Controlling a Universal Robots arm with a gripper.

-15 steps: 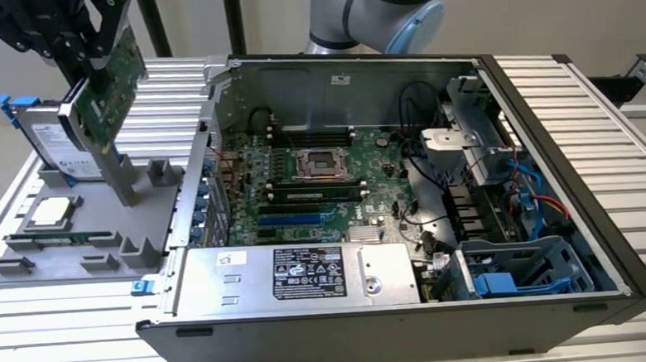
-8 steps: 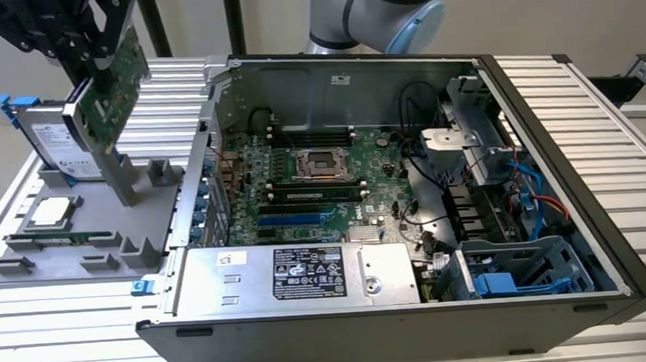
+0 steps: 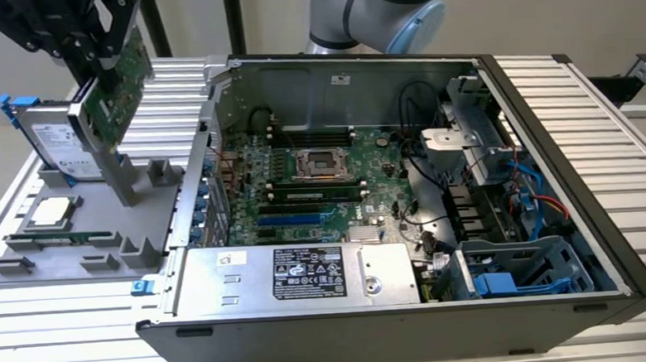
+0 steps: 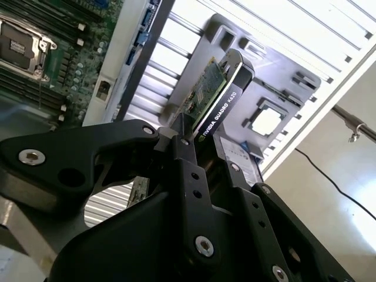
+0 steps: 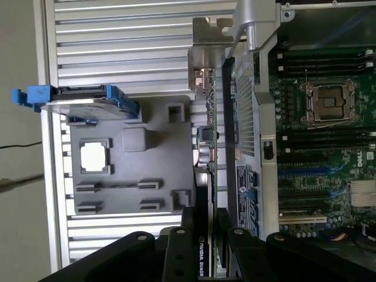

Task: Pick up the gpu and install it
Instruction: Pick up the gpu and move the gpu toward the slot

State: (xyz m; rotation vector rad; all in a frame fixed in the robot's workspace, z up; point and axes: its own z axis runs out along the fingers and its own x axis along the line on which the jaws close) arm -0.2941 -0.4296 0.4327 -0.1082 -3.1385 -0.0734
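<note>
Currently: gripper (image 3: 100, 62) clamped on gpu (image 3: 121, 85), above the grey tray (image 3: 40, 266)

Fingers are closed on the card's upper edge. In the second wrist view they pinch it across its thin section, black shroud on one side and green board on the other. The card hangs down from the tool with its long axis roughly level and its board on edge. It looks clear of the tray and is near the hard drive (image 3: 62, 149). The open case (image 3: 330, 85) lies toward the exterior view's right of the card. The motherboard (image 3: 300, 178) sits low inside the case, well apart from the card
</note>
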